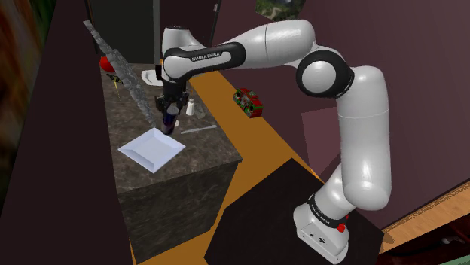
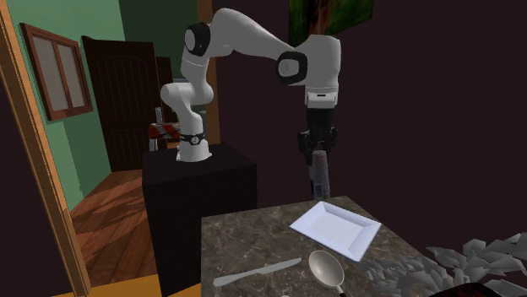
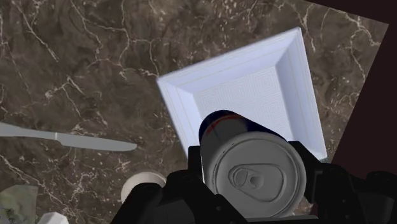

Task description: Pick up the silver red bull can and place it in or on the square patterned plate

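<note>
left of centre in the shoulder view, the gripper is clamped around the can, held above the white square plate.

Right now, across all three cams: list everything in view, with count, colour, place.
silver-and-blue drink can: 1, silver top, clasped in the claw over the plate's edge
square patterned plate: 1, white, on the counter below the can
table knife: 1, grey, flat on the counter beside the plate
spoon: 1, grey, on the counter near the knife
small bottle-shaped container: 1, white, upright on the counter past the knife
leafy plant: 1, grey, along the counter's edge
red-and-green box: 1, on the orange floor beyond the counter
marble counter: 1, dark brown, veined
box stand: 1, black, under the arm
Franka arm: 1, white with dark joints
claw: 1, black, shut on the can
</note>
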Robot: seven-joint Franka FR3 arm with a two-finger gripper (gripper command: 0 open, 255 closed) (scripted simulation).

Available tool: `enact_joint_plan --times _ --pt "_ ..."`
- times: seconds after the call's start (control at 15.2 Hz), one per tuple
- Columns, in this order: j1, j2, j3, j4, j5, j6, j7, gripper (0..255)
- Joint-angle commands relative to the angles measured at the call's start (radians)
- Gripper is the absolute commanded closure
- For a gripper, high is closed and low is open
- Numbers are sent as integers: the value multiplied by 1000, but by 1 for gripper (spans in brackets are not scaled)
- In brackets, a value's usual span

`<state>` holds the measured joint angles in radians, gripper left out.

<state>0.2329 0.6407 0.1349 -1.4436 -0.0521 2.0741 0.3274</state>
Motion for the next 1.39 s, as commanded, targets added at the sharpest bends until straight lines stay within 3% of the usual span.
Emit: enact_joint_plan --times 0.0,0.13,0.2,1.32 --pt "30 67 2 124 -8 -57 28 255" --pt "60 154 1 286 -15 -131 48 255" --pt "84 234 0 433 -20 -197 60 255" --pt "84 323 -7 360 -26 -35 60 255"
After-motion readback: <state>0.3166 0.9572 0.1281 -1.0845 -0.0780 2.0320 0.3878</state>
